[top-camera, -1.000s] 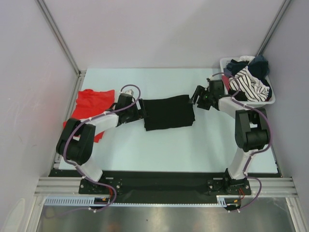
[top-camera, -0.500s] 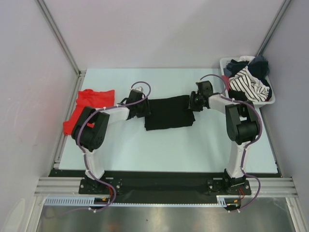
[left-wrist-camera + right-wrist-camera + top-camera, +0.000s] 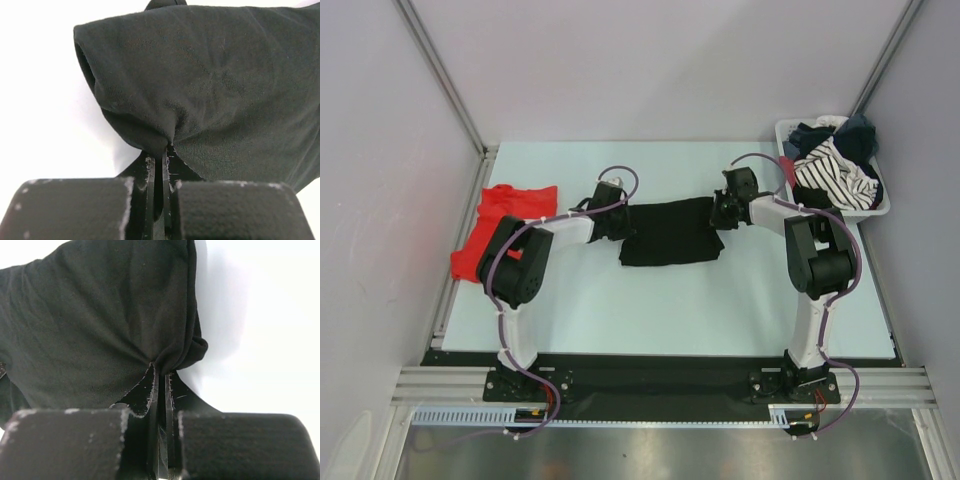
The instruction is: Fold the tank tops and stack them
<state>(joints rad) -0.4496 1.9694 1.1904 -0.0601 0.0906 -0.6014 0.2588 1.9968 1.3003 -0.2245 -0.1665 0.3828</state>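
Observation:
The black tank top [image 3: 670,232] lies folded in a rectangle at the table's middle. My left gripper [image 3: 617,222] is shut on its left edge, where the fabric [image 3: 200,90] bunches into the closed jaws [image 3: 162,155]. On the opposite side my right gripper [image 3: 722,210] is shut on the middle of the right edge, the cloth [image 3: 100,325] pinched at the fingertips [image 3: 161,371]. The red tank top [image 3: 505,228] lies crumpled at the table's left edge, behind the left arm.
A white basket [image 3: 880,205] holding striped and dark clothes [image 3: 835,165] stands at the back right corner. Pale walls enclose the table on the left, back and right.
Both grippers moved inward onto the black tank top's left and right edges and closed on the fabric. The garment's left edge is now slightly gathered.

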